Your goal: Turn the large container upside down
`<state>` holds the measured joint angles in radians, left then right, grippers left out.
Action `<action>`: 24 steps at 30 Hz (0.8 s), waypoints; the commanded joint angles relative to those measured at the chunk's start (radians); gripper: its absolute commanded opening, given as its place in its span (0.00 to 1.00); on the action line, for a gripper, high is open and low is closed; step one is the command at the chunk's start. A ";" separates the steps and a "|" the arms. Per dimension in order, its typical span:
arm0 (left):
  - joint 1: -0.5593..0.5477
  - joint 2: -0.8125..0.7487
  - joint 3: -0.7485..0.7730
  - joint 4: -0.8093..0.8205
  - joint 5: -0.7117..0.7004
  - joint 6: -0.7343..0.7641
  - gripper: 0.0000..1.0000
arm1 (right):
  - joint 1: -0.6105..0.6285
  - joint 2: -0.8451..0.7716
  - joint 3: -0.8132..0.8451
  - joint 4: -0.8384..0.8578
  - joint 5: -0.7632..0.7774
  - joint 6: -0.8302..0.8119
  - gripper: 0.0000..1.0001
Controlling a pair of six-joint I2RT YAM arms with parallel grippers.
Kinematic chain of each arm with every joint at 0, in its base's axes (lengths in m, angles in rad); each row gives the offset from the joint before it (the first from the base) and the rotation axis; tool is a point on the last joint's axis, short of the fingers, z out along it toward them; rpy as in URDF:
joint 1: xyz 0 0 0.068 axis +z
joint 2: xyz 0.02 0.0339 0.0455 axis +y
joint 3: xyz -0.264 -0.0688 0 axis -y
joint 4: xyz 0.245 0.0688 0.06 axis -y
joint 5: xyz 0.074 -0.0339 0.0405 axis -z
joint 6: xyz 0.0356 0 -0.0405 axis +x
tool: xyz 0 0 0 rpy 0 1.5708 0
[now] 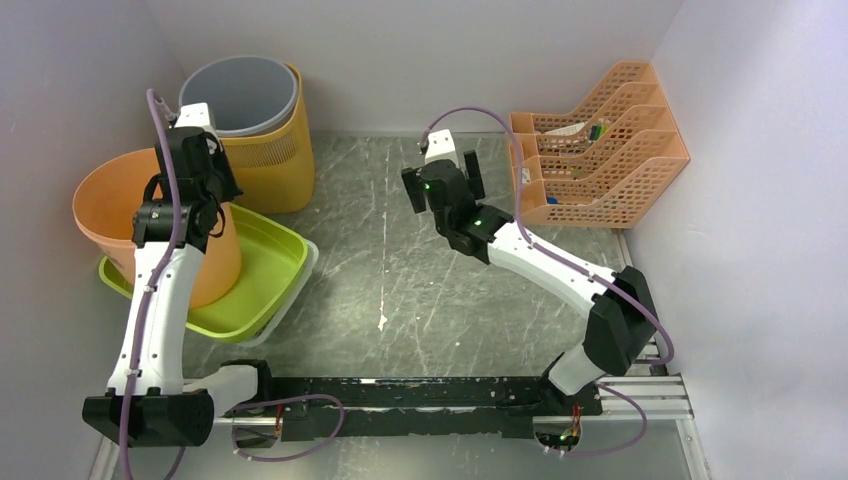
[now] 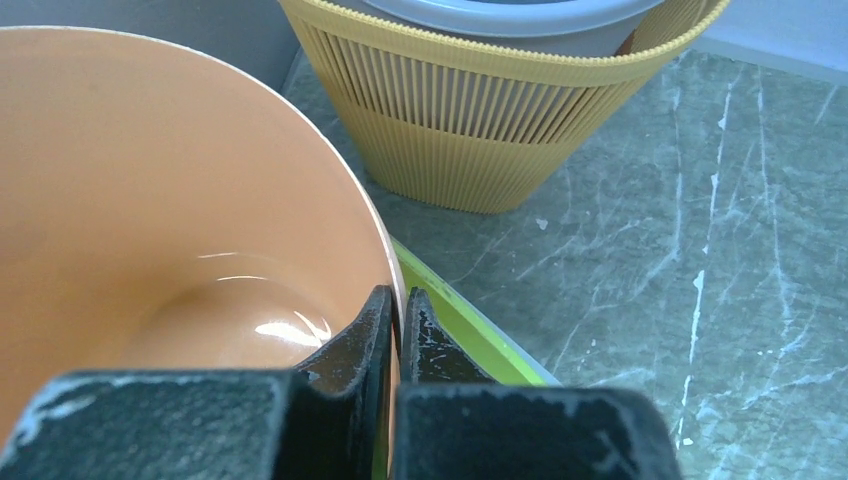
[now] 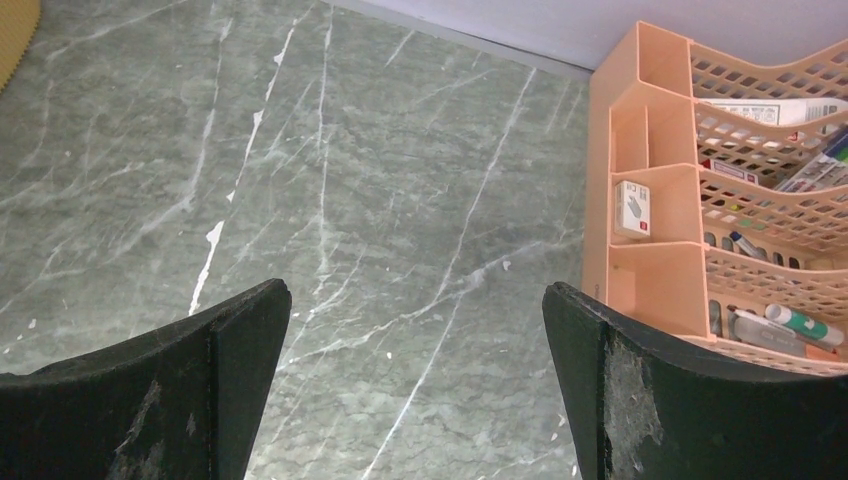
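The large container is an orange bucket (image 1: 110,200) standing mouth up in a lime green tray (image 1: 270,260) at the left of the table. My left gripper (image 1: 215,180) is shut on the bucket's right rim. In the left wrist view one finger is inside the bucket (image 2: 150,200) and the other outside, with the thin rim pinched between the jaws of the gripper (image 2: 398,300). The tray's edge (image 2: 450,310) shows just to the right. My right gripper (image 1: 442,180) hangs open and empty over the bare middle of the table (image 3: 415,300).
A yellow ribbed basket (image 1: 270,150) holding a grey bin (image 1: 240,95) stands right behind the bucket, close ahead in the left wrist view (image 2: 480,120). An orange desk organizer (image 1: 595,150) with small items sits at the back right (image 3: 700,200). Walls close in on both sides.
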<state>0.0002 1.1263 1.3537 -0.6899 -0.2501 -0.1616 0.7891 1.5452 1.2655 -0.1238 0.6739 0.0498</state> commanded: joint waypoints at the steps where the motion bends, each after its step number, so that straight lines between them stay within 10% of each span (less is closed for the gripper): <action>1: 0.003 0.009 0.079 -0.080 -0.079 0.045 0.07 | -0.037 -0.034 0.004 0.014 0.018 0.037 1.00; 15: -0.080 0.118 0.596 -0.189 -0.101 0.077 0.07 | -0.321 -0.126 -0.073 0.018 -0.157 0.208 1.00; 24: -0.081 0.079 0.565 -0.056 0.323 -0.073 0.06 | -0.491 -0.104 -0.120 0.026 -0.191 0.271 1.00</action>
<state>-0.0757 1.2255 1.9354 -0.8574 -0.1616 -0.1680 0.3706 1.4319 1.1683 -0.1181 0.5095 0.2722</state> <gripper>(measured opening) 0.099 0.999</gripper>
